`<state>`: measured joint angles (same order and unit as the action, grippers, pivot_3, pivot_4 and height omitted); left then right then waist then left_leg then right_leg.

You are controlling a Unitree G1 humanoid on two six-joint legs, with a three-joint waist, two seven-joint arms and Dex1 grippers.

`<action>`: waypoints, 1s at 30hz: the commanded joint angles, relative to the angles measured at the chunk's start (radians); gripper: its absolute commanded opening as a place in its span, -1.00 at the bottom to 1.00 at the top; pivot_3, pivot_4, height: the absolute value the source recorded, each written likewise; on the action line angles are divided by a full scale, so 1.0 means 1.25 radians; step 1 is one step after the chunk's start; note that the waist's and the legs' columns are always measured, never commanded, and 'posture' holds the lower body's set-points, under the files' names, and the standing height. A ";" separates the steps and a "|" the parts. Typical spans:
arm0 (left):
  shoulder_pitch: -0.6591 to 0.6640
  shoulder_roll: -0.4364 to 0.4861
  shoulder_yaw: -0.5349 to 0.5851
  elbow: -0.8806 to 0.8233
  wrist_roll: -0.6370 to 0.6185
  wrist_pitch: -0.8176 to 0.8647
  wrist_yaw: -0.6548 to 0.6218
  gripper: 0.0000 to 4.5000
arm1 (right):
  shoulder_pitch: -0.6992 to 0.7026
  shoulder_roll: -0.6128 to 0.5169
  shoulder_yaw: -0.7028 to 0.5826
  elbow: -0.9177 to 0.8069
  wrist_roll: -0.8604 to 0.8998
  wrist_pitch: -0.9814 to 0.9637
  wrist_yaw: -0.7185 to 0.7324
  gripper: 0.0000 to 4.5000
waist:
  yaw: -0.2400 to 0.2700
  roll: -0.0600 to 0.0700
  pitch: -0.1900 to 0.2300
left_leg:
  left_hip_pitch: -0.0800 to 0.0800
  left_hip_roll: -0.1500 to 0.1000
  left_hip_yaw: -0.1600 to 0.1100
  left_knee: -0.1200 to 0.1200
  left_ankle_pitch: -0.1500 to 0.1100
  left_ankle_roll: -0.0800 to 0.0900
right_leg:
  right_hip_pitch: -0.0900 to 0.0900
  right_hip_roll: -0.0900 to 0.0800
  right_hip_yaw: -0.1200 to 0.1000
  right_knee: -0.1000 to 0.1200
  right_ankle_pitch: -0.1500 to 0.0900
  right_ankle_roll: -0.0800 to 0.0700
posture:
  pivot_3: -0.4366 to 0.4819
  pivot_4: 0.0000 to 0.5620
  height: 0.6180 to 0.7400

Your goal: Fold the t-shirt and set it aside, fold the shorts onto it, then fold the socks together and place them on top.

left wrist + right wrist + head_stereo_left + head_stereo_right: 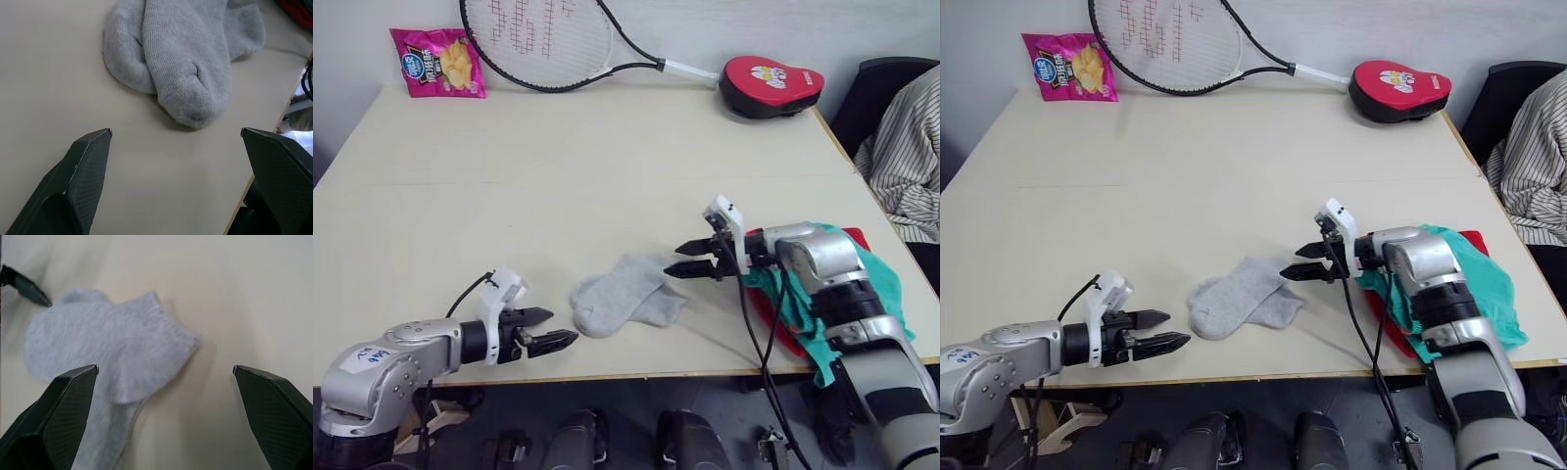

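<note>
Tennis racket [543, 44] strings are showing red numerals reading "361", upside down. Pink snack bag [438, 62], just beside the racket head, is carrying a blue round logo and print too small to read.

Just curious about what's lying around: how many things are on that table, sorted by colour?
Grey: 2, the socks
Red: 2, the t-shirt and the padded case
Teal: 1, the shorts
Pink: 1, the snack bag
Black and white: 1, the racket
Total: 7
</note>
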<state>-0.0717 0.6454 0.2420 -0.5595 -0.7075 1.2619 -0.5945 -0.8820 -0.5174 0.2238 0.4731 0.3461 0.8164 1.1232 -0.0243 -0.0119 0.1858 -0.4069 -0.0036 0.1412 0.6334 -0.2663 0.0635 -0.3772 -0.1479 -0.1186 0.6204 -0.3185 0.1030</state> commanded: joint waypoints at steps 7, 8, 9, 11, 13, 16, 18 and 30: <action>0.007 -0.102 -0.056 -0.024 -0.010 0.032 0.106 0.91 | -0.063 0.069 0.002 0.083 -0.050 0.007 -0.027 0.83 | -0.001 0.000 -0.001 | 0.002 0.000 0.001 0.001 0.000 -0.001 | 0.001 0.000 0.001 0.001 0.000 0.000 | -0.05 -0.47 1.00; 0.008 -0.105 -0.057 -0.024 -0.012 0.032 0.109 0.81 | -0.064 0.072 -0.001 0.086 -0.052 0.005 -0.029 0.73 | -0.001 0.000 -0.001 | 0.002 0.000 0.001 0.001 0.001 -0.001 | 0.001 0.000 0.001 0.002 0.000 0.000 | -0.05 -0.47 1.00; 0.007 -0.108 -0.058 -0.023 -0.014 0.033 0.112 0.70 | -0.064 0.073 0.000 0.086 -0.054 0.002 -0.025 0.57 | -0.002 0.000 -0.001 | 0.002 0.000 0.001 0.000 0.001 -0.001 | 0.001 0.000 0.001 0.002 0.000 0.000 | -0.05 -0.47 1.00; 0.007 -0.109 -0.062 -0.020 -0.014 0.030 0.116 0.43 | -0.062 0.075 -0.001 0.083 -0.054 0.007 -0.020 0.25 | -0.002 0.000 -0.001 | 0.002 0.000 0.001 0.000 0.001 -0.001 | 0.000 0.001 0.001 0.002 0.000 0.000 | -0.05 -0.47 1.00; 0.007 -0.107 -0.074 -0.014 -0.009 0.023 0.117 0.15 | -0.057 0.076 -0.001 0.077 -0.055 0.007 -0.014 -0.06 | -0.002 0.000 -0.001 | 0.001 0.000 0.001 -0.001 0.001 -0.001 | 0.000 0.001 0.001 0.003 0.000 0.000 | -0.05 -0.47 1.00; 0.006 -0.103 -0.087 -0.009 -0.009 0.018 0.114 -0.28 | -0.053 0.077 -0.006 0.073 -0.056 0.003 -0.011 -0.54 | -0.002 0.000 -0.001 | 0.001 0.000 0.002 -0.002 0.001 -0.001 | 0.000 0.001 0.001 0.002 0.000 0.000 | -0.05 -0.47 1.00; 0.005 -0.098 -0.086 -0.008 -0.011 0.016 0.111 -0.58 | -0.051 0.077 -0.013 0.069 -0.053 0.000 -0.011 -0.87 | -0.002 0.000 -0.001 | 0.001 0.000 0.002 -0.002 0.000 -0.001 | 0.000 0.001 0.001 0.002 0.000 0.000 | -0.05 -0.47 1.00; -0.005 -0.027 0.045 -0.013 -0.125 -0.008 0.002 -0.99 | 0.059 0.014 -0.142 -0.192 0.071 0.031 0.014 -1.00 | -0.002 0.000 -0.001 | 0.000 0.000 0.002 -0.003 0.000 -0.001 | -0.001 0.001 0.001 0.000 0.000 0.000 | -0.05 -0.47 1.00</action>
<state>-0.0740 0.5923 0.2558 -0.5627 -0.8185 1.2642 -0.5547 -0.8213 -0.4826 0.1011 0.3227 0.3832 0.8349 1.1426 -0.0273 -0.0113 0.1842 -0.4070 -0.0033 0.1432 0.6300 -0.2659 0.0621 -0.3789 -0.1465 -0.1169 0.6203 -0.3182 0.1034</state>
